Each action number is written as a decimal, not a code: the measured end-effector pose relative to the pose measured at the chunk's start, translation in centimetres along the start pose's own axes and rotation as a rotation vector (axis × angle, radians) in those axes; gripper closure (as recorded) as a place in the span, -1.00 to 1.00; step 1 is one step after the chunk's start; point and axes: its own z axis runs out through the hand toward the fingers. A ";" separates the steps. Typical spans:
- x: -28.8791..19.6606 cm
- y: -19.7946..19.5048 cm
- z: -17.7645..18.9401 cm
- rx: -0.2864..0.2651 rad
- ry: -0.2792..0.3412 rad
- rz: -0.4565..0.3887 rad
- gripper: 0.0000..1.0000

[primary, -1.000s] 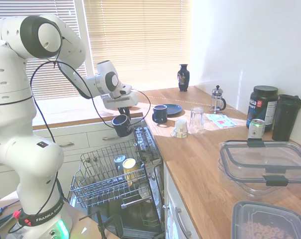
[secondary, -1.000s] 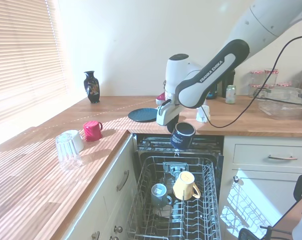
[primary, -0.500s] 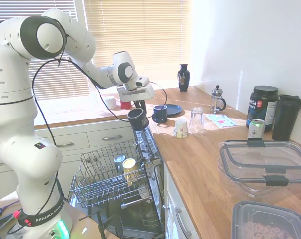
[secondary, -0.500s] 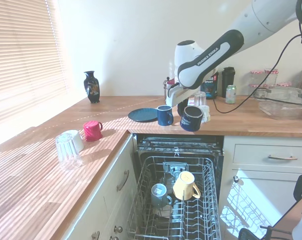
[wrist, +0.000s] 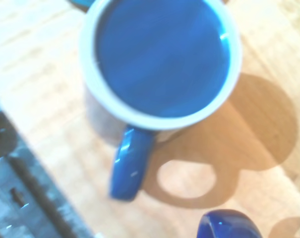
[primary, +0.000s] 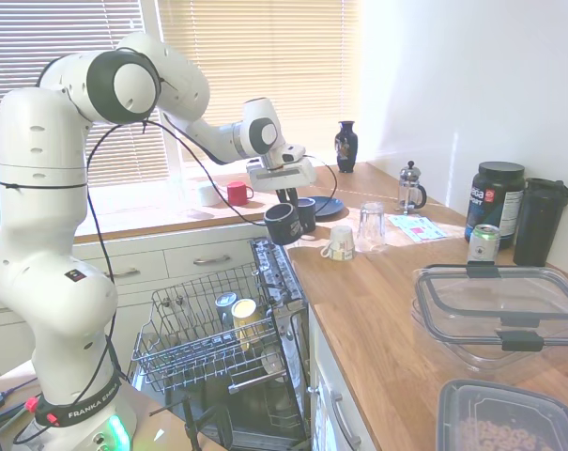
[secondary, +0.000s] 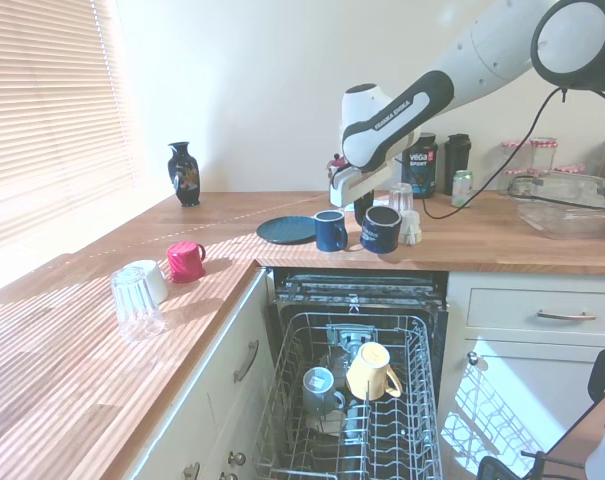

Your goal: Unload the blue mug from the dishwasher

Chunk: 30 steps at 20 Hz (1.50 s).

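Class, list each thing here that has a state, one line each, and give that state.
dishwasher: door down, rack pulled out
blue mug: held over the countertop edge, beside another navy mug
gripper: shut on the blue mug
clear glass: upside down
red mug: standing on the countertop

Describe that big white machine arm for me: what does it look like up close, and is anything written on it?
The arm is glossy white, built of rounded segments with dark grey discs at the joints. Black cables loop loosely along it. "FRANKA EMIKA" is printed in white on a dark band of the forearm, and the base carries a black band with similar lettering above a green light. The gripper is a white block with short dark fingers.
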 end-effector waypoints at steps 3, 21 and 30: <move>1.5 0.2 1.1 -0.015 -0.007 0.006 1.00; 4.5 -0.7 5.4 -0.048 -0.063 0.000 1.00; 8.1 -0.5 6.9 -0.080 -0.114 0.028 -1.00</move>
